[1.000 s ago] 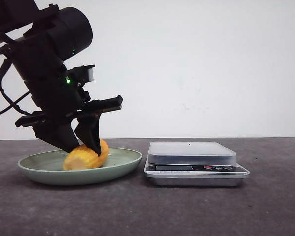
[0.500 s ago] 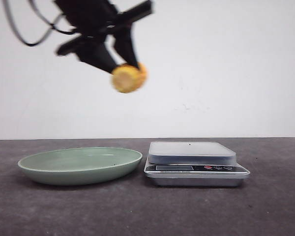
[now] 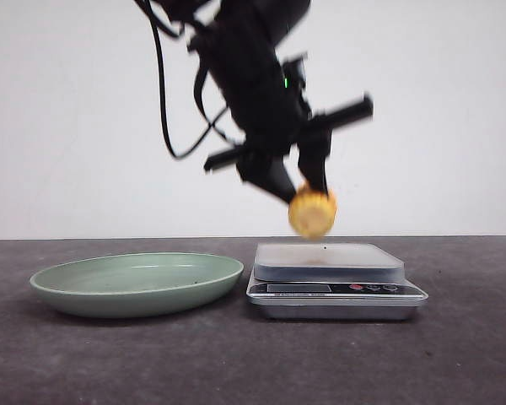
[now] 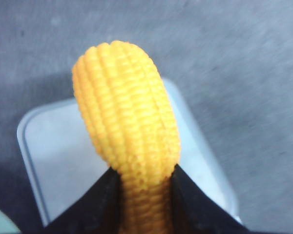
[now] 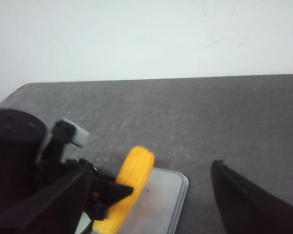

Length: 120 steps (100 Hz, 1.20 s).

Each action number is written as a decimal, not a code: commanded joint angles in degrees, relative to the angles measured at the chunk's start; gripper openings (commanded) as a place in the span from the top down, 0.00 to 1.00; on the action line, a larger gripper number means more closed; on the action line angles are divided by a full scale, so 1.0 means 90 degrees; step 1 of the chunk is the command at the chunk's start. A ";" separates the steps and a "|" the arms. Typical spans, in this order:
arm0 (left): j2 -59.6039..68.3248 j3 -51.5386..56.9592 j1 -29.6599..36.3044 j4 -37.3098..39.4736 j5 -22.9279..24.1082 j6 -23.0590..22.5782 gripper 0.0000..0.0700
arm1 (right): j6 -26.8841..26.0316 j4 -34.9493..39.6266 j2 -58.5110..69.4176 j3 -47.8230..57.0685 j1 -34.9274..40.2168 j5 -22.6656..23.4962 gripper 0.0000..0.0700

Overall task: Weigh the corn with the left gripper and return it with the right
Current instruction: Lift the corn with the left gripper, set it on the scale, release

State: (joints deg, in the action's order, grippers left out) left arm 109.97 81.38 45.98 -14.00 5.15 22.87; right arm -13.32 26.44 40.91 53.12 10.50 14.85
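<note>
The corn (image 3: 312,213) is a stubby yellow-orange cob. My left gripper (image 3: 302,196) is shut on it and holds it in the air just above the platform of the silver kitchen scale (image 3: 329,263), with a small gap between them. In the left wrist view the black fingers (image 4: 107,195) pinch the cob (image 4: 127,122) near one end, and the scale's platform (image 4: 58,146) lies below. In the right wrist view my right gripper (image 5: 152,170) is open and empty, off to the side of the scale (image 5: 161,195), and the corn (image 5: 132,180) shows held over it.
An empty pale green plate (image 3: 135,287) stands on the dark table to the left of the scale. A white wall rises behind the table. The left arm and its cables hang over the middle of the scene.
My left gripper lifted the corn out of the green plate, carried it up and to the right, and has now come down with it over the scale.
</note>
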 commanded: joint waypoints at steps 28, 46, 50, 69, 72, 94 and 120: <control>0.0287 0.0153 0.0073 0.0238 0.0024 0.0056 0.61 | 0.0024 -0.0017 0.0015 0.0124 0.0034 0.0015 0.28; 0.0284 0.0155 0.0102 0.0194 0.0022 -0.0102 0.30 | 0.0024 -0.0022 0.0015 0.0124 0.0034 0.0012 0.26; 0.0279 0.0170 0.0109 0.0204 0.0022 -0.0134 0.30 | 0.0024 -0.0022 0.0015 0.0124 0.0034 0.0012 0.26; -0.0170 0.0284 0.0107 0.0160 0.0024 -0.0255 0.31 | 0.0034 -0.0024 0.0019 0.0124 0.0034 -0.0012 0.26; -0.0345 0.0284 0.0107 0.0175 0.0024 -0.0357 0.31 | 0.0034 -0.0024 0.0019 0.0124 0.0034 -0.0010 0.26; -0.2344 0.0284 0.0056 -0.0182 0.0697 -0.1302 0.32 | 0.0029 -0.0100 0.0097 0.0124 0.0051 0.0002 0.26; -0.5032 0.0284 -0.0347 -0.1919 0.1700 -0.1778 0.33 | -0.0044 -0.0391 0.0680 0.0124 0.0559 0.0007 0.26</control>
State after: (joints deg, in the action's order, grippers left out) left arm 68.69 83.31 43.09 -27.22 18.96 8.71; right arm -13.37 24.64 45.28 53.15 13.82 14.83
